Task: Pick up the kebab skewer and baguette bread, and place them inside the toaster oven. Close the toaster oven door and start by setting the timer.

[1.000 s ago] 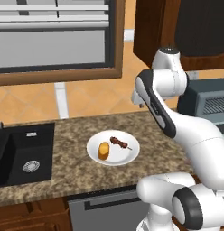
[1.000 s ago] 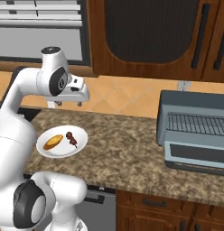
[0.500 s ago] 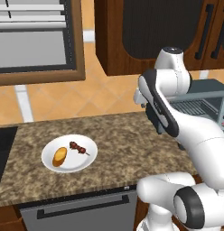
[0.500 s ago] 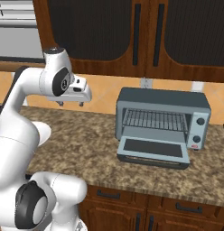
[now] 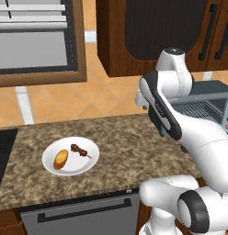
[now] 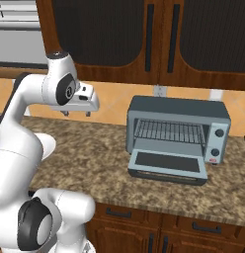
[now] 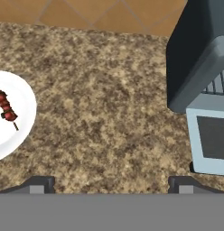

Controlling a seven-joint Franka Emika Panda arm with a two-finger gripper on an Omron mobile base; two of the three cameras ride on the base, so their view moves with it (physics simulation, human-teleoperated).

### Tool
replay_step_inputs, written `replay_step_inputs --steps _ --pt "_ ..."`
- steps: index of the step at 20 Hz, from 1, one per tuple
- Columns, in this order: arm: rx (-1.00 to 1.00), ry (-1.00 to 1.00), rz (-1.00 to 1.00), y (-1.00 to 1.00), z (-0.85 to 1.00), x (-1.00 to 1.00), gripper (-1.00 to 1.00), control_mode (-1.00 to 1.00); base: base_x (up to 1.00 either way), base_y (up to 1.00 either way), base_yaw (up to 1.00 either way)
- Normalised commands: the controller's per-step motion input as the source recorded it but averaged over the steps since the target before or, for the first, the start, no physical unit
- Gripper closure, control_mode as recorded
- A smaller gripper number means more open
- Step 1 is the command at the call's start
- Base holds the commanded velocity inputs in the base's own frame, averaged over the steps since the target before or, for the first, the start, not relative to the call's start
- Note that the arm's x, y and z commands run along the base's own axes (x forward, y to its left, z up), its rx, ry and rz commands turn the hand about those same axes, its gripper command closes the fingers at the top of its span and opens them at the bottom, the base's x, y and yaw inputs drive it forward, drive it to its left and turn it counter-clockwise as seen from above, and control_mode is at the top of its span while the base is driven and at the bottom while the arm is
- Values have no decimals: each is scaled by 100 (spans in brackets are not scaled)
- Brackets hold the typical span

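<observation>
Hovering gripper released, empty; speckled counter bare between plate, toaster oven.

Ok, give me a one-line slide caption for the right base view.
Open gripper raised above the granite counter, beside the toaster oven with its door folded down.

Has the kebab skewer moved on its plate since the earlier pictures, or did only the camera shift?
No. The kebab skewer lies on the white plate right of the baguette bread, as before. The base drove, so the whole view shifted.
</observation>
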Motion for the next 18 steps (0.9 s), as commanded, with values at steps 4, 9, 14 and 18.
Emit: replay_step_inputs --steps 4,9,14,18 --pt "0 0 0 0 0 0 -100 -100 0 0 0" --pt "0 0 0 0 0 0 -100 -100 0 0 0" --pt "5 -5 2 -69 -32 -23 -100 -100 0 0 0" --pt "14 -50 24 -100 -19 -23 -100 -100 0 0 0"
